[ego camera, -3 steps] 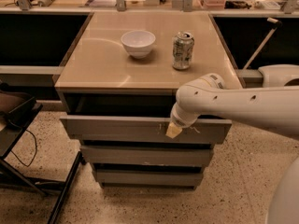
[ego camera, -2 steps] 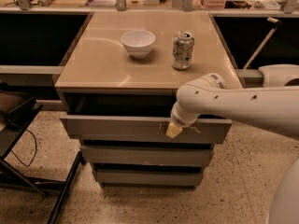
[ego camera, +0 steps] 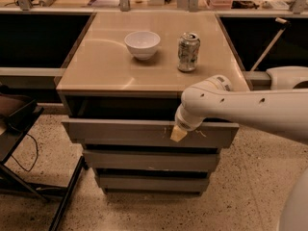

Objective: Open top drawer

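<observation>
The drawer (ego camera: 120, 131) sits partly out beneath the worktop (ego camera: 96, 71), with a dark gap behind its front. Above the drawer, the bowl (ego camera: 142, 44) and then the can (ego camera: 188, 51) rest well back, clear of our pull. Our pincer (ego camera: 179, 133) lies against the drawer's front, right of centre at its top lip. We judge it is hooked there since no handle exists. Open or closed, we cannot tell.

Top drawer (ego camera: 115, 132) stands pulled out, and the gripper (ego camera: 178, 133) sits at its front, right of centre; white bowl (ego camera: 142, 44) and drinks can (ego camera: 188, 51) rest on the cabinet top (ego camera: 103, 69).
</observation>
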`<state>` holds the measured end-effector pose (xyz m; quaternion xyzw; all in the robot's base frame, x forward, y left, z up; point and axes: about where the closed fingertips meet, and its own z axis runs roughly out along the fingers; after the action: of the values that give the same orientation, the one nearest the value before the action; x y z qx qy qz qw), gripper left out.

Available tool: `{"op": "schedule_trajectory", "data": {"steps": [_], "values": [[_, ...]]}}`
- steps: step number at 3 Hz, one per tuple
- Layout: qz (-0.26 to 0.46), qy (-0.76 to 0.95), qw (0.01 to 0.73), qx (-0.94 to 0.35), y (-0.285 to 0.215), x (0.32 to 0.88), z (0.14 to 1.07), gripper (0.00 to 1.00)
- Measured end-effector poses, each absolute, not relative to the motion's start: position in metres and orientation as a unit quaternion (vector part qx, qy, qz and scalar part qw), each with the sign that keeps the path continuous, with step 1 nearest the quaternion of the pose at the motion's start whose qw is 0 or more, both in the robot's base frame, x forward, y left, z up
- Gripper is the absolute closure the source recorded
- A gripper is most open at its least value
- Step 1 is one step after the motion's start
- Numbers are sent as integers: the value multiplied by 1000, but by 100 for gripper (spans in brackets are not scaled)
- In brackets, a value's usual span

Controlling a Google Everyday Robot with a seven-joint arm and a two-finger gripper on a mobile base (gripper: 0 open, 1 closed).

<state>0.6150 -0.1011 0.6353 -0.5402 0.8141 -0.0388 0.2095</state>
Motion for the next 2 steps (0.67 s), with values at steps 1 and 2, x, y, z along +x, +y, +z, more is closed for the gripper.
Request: {"op": "schedule_trajectory", "data": {"steps": [1,2], "values": [[-50,817,216,-532,-103,601,633,100],[-55,816,220,-532,-101,594,635,100]]}}
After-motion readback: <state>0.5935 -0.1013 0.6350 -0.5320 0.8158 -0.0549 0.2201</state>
